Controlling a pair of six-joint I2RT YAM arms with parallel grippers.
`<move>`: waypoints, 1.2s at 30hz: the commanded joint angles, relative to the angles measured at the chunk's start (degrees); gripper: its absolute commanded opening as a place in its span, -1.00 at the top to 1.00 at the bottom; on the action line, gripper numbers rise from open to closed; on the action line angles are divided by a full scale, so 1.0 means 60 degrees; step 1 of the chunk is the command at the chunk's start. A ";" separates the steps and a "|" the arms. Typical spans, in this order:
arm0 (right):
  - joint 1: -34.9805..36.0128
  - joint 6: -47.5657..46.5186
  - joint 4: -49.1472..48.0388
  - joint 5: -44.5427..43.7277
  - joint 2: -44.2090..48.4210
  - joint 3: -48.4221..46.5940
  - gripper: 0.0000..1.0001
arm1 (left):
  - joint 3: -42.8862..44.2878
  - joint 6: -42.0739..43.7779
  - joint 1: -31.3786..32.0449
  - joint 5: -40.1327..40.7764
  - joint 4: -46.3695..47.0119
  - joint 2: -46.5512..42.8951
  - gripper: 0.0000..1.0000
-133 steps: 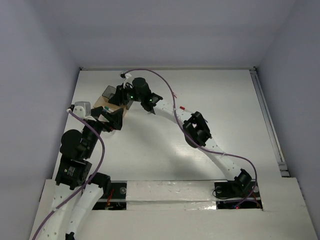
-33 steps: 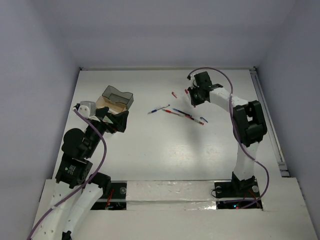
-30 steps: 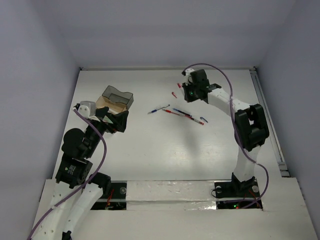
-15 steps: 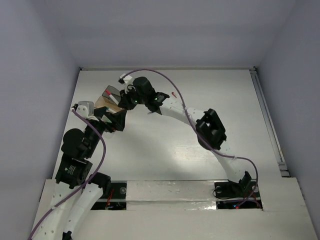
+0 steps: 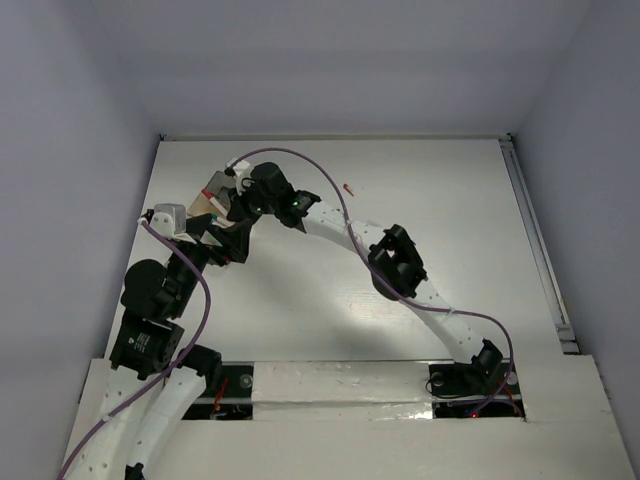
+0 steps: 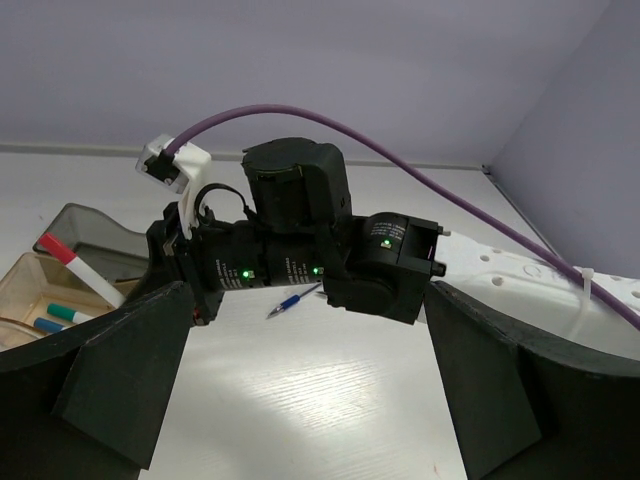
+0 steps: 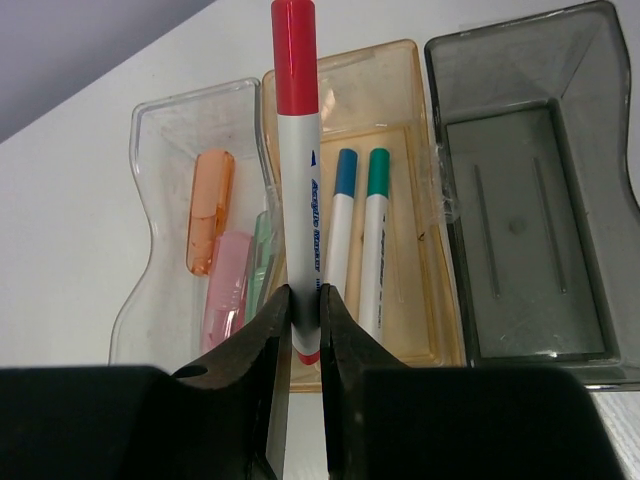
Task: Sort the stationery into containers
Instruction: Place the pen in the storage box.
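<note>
My right gripper (image 7: 305, 305) is clamped on the lower barrel of a red-capped marker (image 7: 298, 170), holding it above the trays, over the wall between the clear tray (image 7: 150, 130) and the amber tray (image 7: 425, 250). A blue-capped marker (image 7: 342, 190) and a teal-capped one (image 7: 376, 190) lie side by side in the amber tray, orange (image 7: 207, 210) and pink (image 7: 228, 290) pieces lie in the clear one, and the grey tray (image 7: 590, 200) adjoins the amber tray's other side. My left gripper (image 6: 310, 400) gapes wide with nothing in it, near the trays.

Soft even light filling all 3 views, faint shadow spreading on the table (image 5: 330, 300) under the right arm (image 5: 338, 226), right gripper (image 7: 305, 296) blurring up close
</note>
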State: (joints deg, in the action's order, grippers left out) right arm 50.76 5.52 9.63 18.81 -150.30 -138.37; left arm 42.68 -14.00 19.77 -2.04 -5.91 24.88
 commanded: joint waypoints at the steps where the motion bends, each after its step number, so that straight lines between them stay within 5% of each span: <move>1: 0.0109 -0.0348 -0.0111 0.0029 -0.0087 -0.0538 1.00 | 0.0007 -0.0025 -0.0043 0.0004 0.0355 -0.0104 -0.98; 6: 0.0197 -0.0422 -0.0023 0.0015 -0.0101 -0.0435 0.98 | -0.0008 -0.0025 -0.0043 0.0004 0.0356 -0.0104 -0.98; 10: 0.0197 -0.0466 -0.0023 -0.0015 -0.0058 -0.0362 0.63 | -0.0008 -0.0025 -0.0043 -0.0011 0.0356 -0.0090 -0.98; 16: 0.0197 -0.0451 -0.0359 -0.0073 0.0220 0.0019 0.35 | -0.0008 -0.0025 -0.0043 -0.0011 0.0355 -0.0090 -0.98; 24: 0.0197 -0.0495 -0.0740 -0.0321 0.0937 0.0793 0.33 | -0.0023 -0.0040 -0.0043 -0.0011 0.0370 -0.0075 -0.98; 30: -0.0768 0.0412 -0.3038 -0.0235 0.3659 0.4599 0.35 | -0.0037 -0.0040 -0.0043 -0.0011 0.0370 -0.0090 -0.98; 36: -0.2275 0.0663 -0.3656 -0.0423 0.6385 0.7951 0.36 | -0.0037 -0.0040 -0.0043 -0.0055 0.0385 -0.0104 -0.98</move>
State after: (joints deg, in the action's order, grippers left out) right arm 42.59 8.03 -4.51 17.89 -120.57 -97.30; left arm 42.68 -14.00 19.77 -2.09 -5.89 24.86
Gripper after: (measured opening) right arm 0.325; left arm 0.990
